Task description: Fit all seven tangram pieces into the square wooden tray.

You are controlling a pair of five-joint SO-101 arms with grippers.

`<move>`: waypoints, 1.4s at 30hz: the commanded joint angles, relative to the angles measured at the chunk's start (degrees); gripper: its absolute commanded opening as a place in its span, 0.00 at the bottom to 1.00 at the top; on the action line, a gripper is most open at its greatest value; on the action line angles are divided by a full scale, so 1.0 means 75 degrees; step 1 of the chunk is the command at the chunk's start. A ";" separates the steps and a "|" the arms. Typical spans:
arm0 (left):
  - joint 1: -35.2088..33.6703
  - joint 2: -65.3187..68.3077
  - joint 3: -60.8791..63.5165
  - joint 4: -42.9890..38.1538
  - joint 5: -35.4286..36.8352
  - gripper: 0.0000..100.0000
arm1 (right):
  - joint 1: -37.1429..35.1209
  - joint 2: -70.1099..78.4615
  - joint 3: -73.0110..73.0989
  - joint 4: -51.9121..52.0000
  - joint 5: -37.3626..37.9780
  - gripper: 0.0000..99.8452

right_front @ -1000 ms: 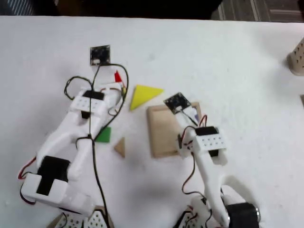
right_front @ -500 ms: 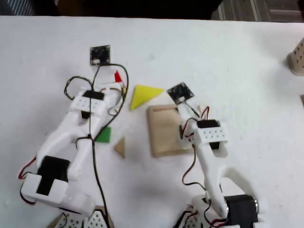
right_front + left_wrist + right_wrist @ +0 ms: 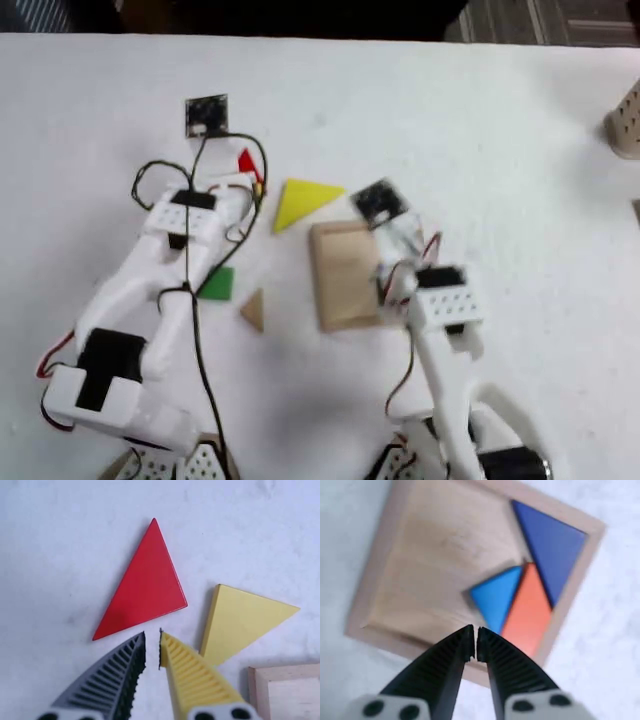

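Square wooden tray (image 3: 340, 290) on the white table (image 3: 480, 120): holds a dark blue triangle (image 3: 550, 545), a light blue triangle (image 3: 495, 595) and an orange piece (image 3: 527, 612), grouped along one side. The right claw (image 3: 474, 642), nearly closed and empty, hangs over the tray's rim. The left claw (image 3: 152, 647), narrow and empty, sits just beside the red triangle (image 3: 142, 587). It probably needs to widen and straddle two edges squarely, clear of the yellow triangle (image 3: 240, 620).
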 commanded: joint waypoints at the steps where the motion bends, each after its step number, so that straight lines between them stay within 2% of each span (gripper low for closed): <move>1: -0.0111 -0.0041 -0.0410 -0.0176 -0.0070 0.09 | -0.0299 -0.0334 0.0164 -0.0182 -0.0094 0.02; 13: -0.0111 -0.0041 -0.0410 -0.0176 -0.0070 0.09 | 0.0334 0.2338 -0.1793 -0.0053 -0.0141 0.02; 23: -0.0111 -0.0053 -0.0410 -0.0176 -0.0070 0.09 | 0.0404 0.2280 -0.1829 -0.0041 -0.0141 0.02; 31: -0.0123 -0.0100 -0.0410 -0.0117 -0.0070 0.08 | 0.0568 0.1623 -0.1747 0.0627 -0.0176 0.02; 42: -0.0240 -0.0088 -0.0352 -0.0117 -0.0094 0.08 | 0.0346 0.0733 -0.1289 0.0229 -0.1981 0.02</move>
